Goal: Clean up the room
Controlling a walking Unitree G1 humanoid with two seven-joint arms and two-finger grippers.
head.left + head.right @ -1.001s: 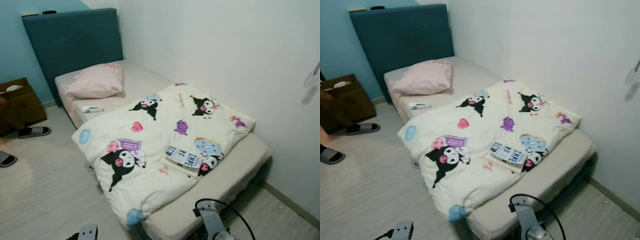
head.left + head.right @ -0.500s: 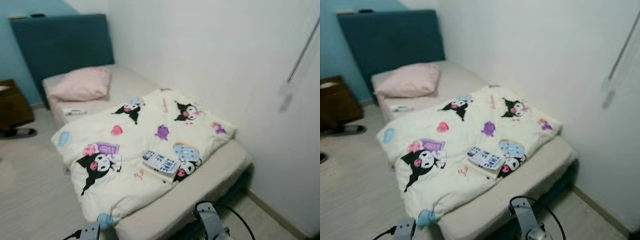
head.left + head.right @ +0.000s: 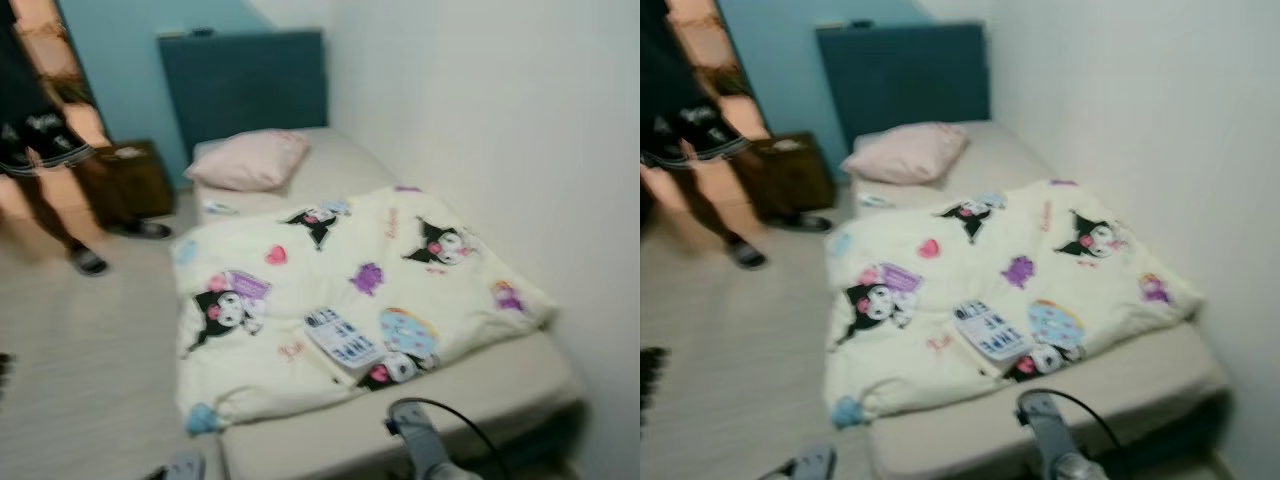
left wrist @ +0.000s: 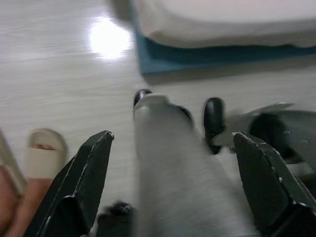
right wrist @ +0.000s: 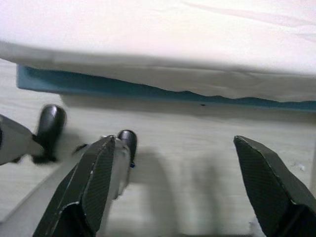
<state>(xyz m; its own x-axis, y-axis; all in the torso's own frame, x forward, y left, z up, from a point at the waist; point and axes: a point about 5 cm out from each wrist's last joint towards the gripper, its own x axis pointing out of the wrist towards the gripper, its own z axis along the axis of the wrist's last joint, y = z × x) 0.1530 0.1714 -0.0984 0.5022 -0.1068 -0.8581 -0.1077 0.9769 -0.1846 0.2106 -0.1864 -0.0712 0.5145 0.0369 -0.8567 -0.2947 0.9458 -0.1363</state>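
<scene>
Camera swung left since earlier frame; person now far left. Duvet rumpled on bed, book near edge. I judge duvet soft, light; grab corner. Left gripper, right gripper wide open, empty, hanging low.

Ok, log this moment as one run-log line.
phase: approaching bed | on quilt: book | pillow at headboard | left gripper: open, idle | right gripper: open, idle | person left | view blurred

The view has swung left – a person now stands beside the bed
</scene>
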